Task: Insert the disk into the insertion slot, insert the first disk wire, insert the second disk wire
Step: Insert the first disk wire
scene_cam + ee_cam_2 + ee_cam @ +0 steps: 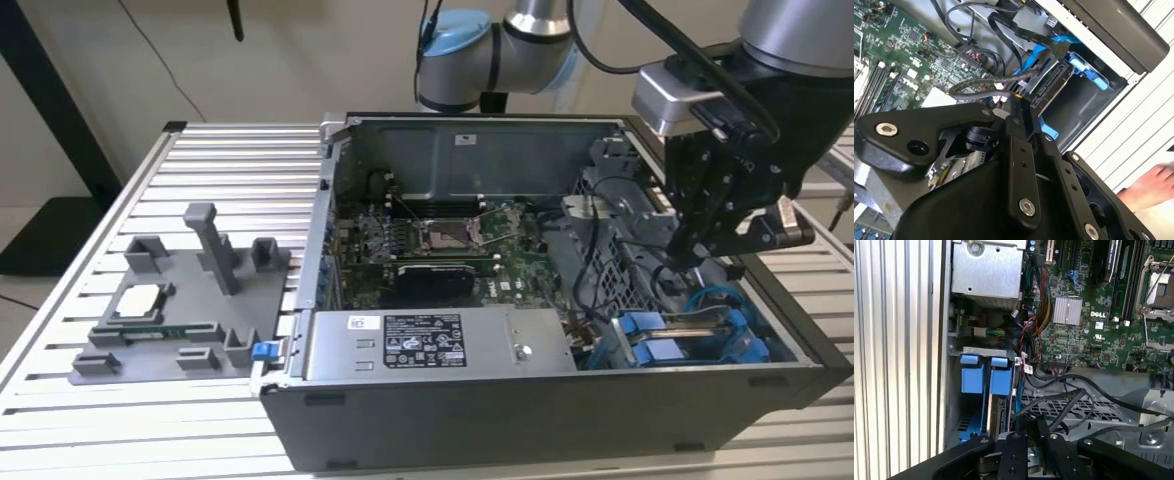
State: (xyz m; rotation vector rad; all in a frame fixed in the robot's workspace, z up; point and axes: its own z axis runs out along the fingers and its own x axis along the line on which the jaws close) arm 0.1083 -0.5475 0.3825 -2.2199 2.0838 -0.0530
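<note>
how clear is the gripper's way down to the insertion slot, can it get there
Probably yes: the case is open and the gripper hangs just above the insertion slot, though black cables cross close by and could snag.

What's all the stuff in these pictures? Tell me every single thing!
Table: one, silver slats, under everything.
Case: one, grey, open, on the table.
Motherboard: one, green, inside the case.
Power box: one, silver with a label, along the case wall nearest the exterior view.
Blue tabs: two, side by side, in the case's corner.
Wires: several, mostly black, inside the case.
Holder: one, grey, on the table at the exterior view's left.
Chip: one, silver, on the holder.
Hand: one, beside the case.
Arm: one, silver and light blue, above the case.
Pincer: one, black, reaching into the case near the blue tabs.
</note>
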